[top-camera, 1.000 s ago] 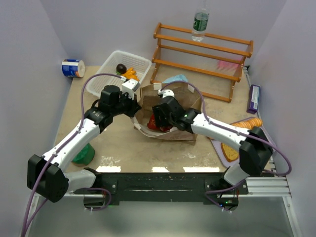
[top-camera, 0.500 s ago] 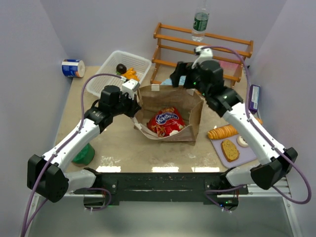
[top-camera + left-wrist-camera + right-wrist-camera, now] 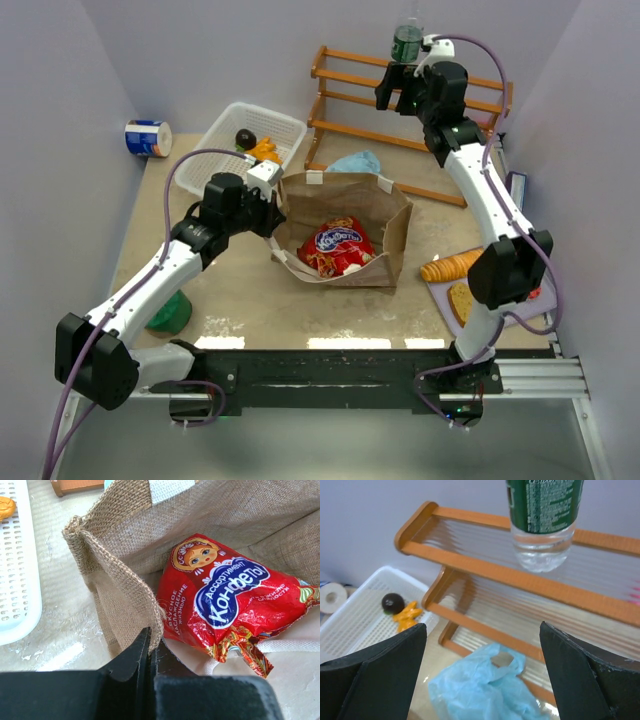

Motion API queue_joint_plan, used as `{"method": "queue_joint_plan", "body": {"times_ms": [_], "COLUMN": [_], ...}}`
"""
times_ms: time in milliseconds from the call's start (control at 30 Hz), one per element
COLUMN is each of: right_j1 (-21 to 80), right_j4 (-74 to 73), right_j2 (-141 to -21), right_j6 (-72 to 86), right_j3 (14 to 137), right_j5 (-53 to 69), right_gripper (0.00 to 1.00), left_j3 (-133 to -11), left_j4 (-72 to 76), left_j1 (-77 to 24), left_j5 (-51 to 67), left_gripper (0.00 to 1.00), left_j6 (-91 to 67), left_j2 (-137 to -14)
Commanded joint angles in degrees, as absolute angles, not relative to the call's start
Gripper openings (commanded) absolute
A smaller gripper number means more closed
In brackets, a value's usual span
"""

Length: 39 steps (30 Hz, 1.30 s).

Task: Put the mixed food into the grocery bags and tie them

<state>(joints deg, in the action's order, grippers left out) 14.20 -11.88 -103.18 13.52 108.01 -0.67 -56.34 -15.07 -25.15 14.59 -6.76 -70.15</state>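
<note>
The right arm has swung across the table [image 3: 240,290], from deep in the brown bag [image 3: 390,235] a second ago up to the wooden rack [image 3: 380,136] at the back. The right pincer [image 3: 398,92] now stands wide apart, facing the clear green-labelled bottle [image 3: 405,45] on the top rail without touching it.

The red sweet packet [image 3: 335,248] lies released on the bag's floor. I judge that item bagged and the bottle the likely next pick. The left pincer [image 3: 272,218] stays clamped on the bag's near-left rim, holding the mouth open. The light blue plastic bag [image 3: 355,160] lies crumpled behind, and nothing is tied.

Only the top view shows both arms and the purple tray [image 3: 437,292] of food at the right. The left wrist view shows the brown bag [image 3: 125,535] as coarse weave, its rim pinched in the left pincer [image 3: 150,645], and the doll face on the packet [image 3: 235,592]. The right wrist view puts the bottle [image 3: 542,525] above the gap of the right pincer [image 3: 482,626]. Below it are the rack [image 3: 485,572], the blue bag [image 3: 480,695] and the white basket [image 3: 355,615].
</note>
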Motion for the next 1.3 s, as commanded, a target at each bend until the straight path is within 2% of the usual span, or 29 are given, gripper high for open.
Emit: {"method": "queue_joint_plan", "body": {"times_ms": [0, 300, 800, 933, 1200, 1267], "right_j1": [13.0, 11.7, 11.6, 11.6, 11.6, 11.6], "right_j4": [-6.2, -0.3, 4.6, 5.9, 7.8, 8.7], "right_j2": [-107.4, -117.0, -125.1, -126.8, -126.1, -126.0], "right_j6": [7.6, 4.5, 2.9, 1.9, 3.9, 4.4], "right_j3": [114.4, 120.1, 123.9, 125.0, 123.3, 122.7], "right_j5": [-3.7, -1.8, -7.5, -8.9, -9.8, -9.7], "right_gripper": [0.98, 0.96, 0.98, 0.89, 0.9, 0.87], "left_j3": [-55.9, -56.0, -56.0, -56.0, -56.1, -56.1], "left_j4": [-15.3, -15.4, -15.4, -15.6, -15.6, -15.6], "left_j1": [-25.0, -25.1, -25.0, -25.0, -25.0, -25.0], "left_j5": [14.0, 13.9, 14.1, 14.2, 14.0, 14.1], "left_gripper": [0.0, 0.0, 0.0, 0.0, 0.0, 0.0], "left_j6": [-5.8, -5.6, -5.6, -5.5, -5.5, -5.4], "left_j2": [-69.2, -69.3, -69.3, -69.5, -69.5, -69.6]}}
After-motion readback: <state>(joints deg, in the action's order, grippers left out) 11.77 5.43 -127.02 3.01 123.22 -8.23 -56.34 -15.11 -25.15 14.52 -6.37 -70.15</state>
